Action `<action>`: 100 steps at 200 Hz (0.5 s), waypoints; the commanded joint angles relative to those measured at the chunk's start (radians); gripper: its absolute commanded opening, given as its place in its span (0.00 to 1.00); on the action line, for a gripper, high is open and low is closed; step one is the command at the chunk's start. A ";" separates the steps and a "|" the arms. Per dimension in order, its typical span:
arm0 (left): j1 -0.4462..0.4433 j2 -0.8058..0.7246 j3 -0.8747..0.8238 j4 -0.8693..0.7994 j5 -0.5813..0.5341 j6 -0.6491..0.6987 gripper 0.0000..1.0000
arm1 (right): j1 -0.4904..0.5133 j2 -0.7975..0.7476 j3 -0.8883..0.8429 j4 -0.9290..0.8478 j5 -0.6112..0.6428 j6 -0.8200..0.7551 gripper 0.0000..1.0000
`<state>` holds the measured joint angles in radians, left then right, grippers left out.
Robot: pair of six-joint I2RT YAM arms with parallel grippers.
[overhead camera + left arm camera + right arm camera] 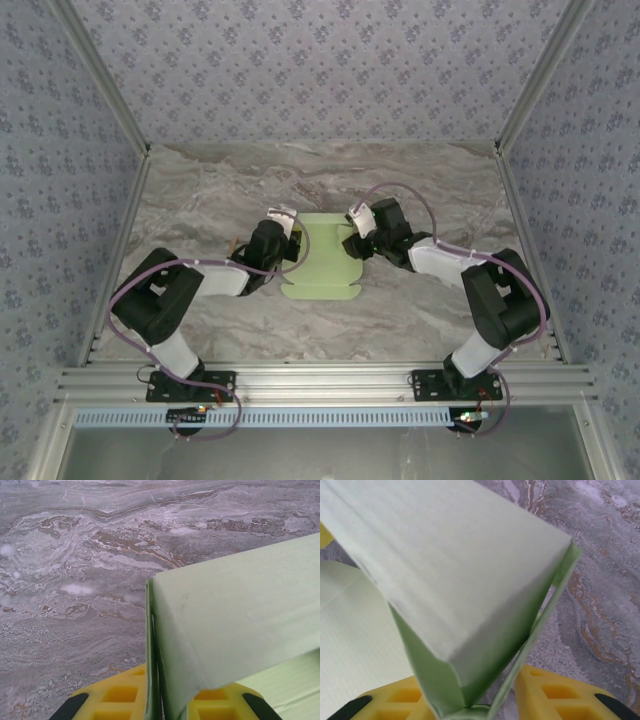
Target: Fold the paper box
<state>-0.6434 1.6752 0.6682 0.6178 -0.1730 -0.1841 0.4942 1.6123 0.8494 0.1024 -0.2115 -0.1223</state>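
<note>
Wide marbled counter [200, 190], and right in the middle of it lies the paper box [322, 265], pale green, mostly flat with its side walls coming up. Thin card, this: featherlight and springy along the creases, easily dented, likely to slide on that smooth stone. The left hand [289, 234] is at the left wall, and from the wrist its yellow fingers [120, 696] look closed on the raised panel. The right hand [353, 240] straddles the opposite flap, fingers [560, 692] either side, though I can't tell if it's truly pinching. Best hold, I'd say: low, near the crease.
</note>
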 commanded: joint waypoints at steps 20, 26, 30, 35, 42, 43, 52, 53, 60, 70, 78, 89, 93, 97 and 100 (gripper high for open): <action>-0.011 -0.013 0.012 0.008 0.044 0.006 0.15 | 0.030 -0.005 -0.001 0.114 0.101 0.000 0.37; -0.011 -0.014 0.012 0.008 0.044 0.006 0.15 | 0.038 -0.003 -0.004 0.124 0.125 0.010 0.37; -0.011 -0.013 0.014 0.008 0.044 0.006 0.15 | 0.043 -0.002 -0.005 0.131 0.142 0.017 0.37; -0.013 -0.012 0.014 0.008 0.044 0.006 0.15 | 0.052 0.001 -0.005 0.137 0.168 0.026 0.36; -0.013 -0.011 0.014 0.008 0.044 0.005 0.15 | 0.062 0.007 -0.004 0.143 0.194 0.041 0.36; -0.013 -0.011 0.015 0.008 0.045 0.006 0.15 | 0.062 0.007 -0.004 0.143 0.194 0.041 0.36; -0.012 -0.009 0.016 0.008 0.045 0.006 0.15 | 0.077 0.014 -0.004 0.152 0.236 0.062 0.35; -0.012 -0.009 0.016 0.009 0.045 0.006 0.15 | 0.079 0.014 -0.003 0.153 0.240 0.065 0.35; -0.014 -0.008 0.016 0.008 0.045 0.006 0.15 | 0.093 0.023 0.002 0.153 0.281 0.083 0.34; -0.014 -0.008 0.018 0.007 0.046 0.006 0.15 | 0.114 0.037 0.013 0.144 0.345 0.102 0.32; -0.014 -0.008 0.018 0.007 0.046 0.006 0.15 | 0.130 0.047 0.020 0.138 0.401 0.122 0.32; -0.015 -0.006 0.019 0.007 0.046 0.004 0.15 | 0.147 0.062 0.037 0.120 0.473 0.159 0.30; -0.015 -0.006 0.019 0.007 0.045 0.005 0.15 | 0.151 0.069 0.044 0.111 0.497 0.178 0.29; -0.015 -0.006 0.019 0.006 0.046 0.005 0.15 | 0.158 0.074 0.054 0.102 0.529 0.199 0.28; -0.016 -0.006 0.019 0.005 0.046 0.005 0.15 | 0.163 0.077 0.061 0.091 0.547 0.208 0.28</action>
<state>-0.6434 1.6752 0.6685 0.6235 -0.1764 -0.1837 0.6178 1.6596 0.8463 0.1780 0.1387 -0.0238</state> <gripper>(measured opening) 0.153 0.294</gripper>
